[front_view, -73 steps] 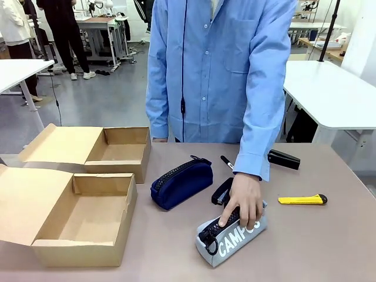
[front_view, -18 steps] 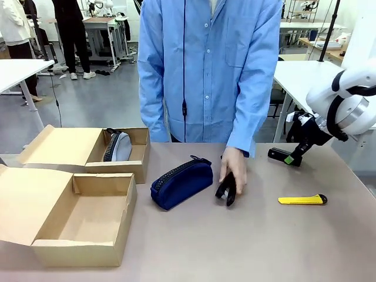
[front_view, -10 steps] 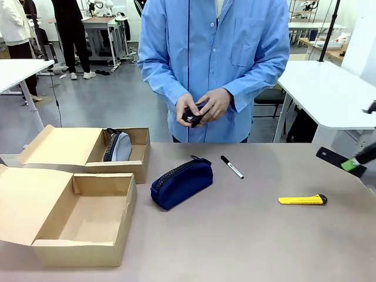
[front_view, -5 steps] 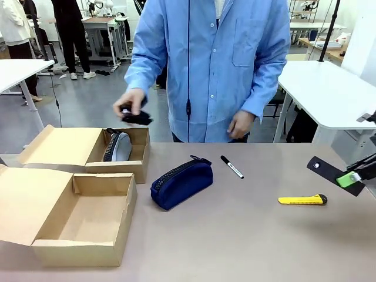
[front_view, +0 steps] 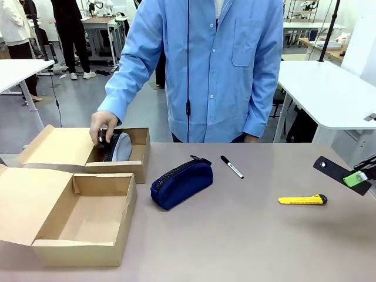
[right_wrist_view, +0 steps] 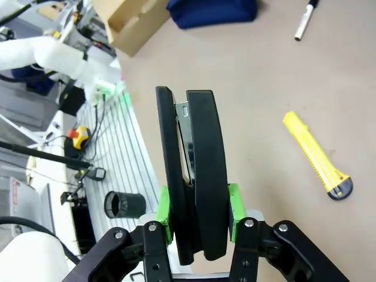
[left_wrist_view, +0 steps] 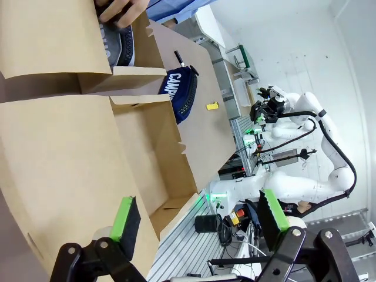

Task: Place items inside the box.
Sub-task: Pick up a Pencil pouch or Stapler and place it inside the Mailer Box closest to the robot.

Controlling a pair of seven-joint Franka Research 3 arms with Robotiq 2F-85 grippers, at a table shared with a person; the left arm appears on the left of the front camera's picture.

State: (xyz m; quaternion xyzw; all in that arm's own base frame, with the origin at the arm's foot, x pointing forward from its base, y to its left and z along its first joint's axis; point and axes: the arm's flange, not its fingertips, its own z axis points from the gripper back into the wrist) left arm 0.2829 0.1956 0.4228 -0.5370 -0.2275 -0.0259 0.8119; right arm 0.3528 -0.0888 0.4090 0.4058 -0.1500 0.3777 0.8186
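Items for the box are split three ways: some packed, some on the table, one held in the air. The black stapler (right_wrist_view: pixel 197 153) is clamped edge-on between the green pads of the right end effector (right_wrist_view: pixel 200 211), whose fingers are closed against its sides. It is held clear above the right end of the table (front_view: pixel 247 247), probably lifted for carrying to a box. The left end effector (left_wrist_view: pixel 197 205) is spread wide with nothing between its fingers, and it hangs off to the side of the near cardboard box (front_view: pixel 82 220), likely waiting its turn.

The person's hand (front_view: pixel 103 130) reaches into the far cardboard box (front_view: pixel 132 160) with a small dark object that is too hidden to name. It appears to be setting the object down beside the grey zip case (front_view: pixel 121 147), which already lies in that box.

By count there are two open boxes, the near one with nothing inside and the far one partly filled. There are two zip cases, the grey one boxed and the navy pencil case (front_view: pixel 181 182) on the table just beside the boxes. One black marker pen (front_view: pixel 232 167) lies near the far edge, and one yellow utility knife (front_view: pixel 302 200) lies off to the right, close below the held stapler. One stapler makes up the rest.
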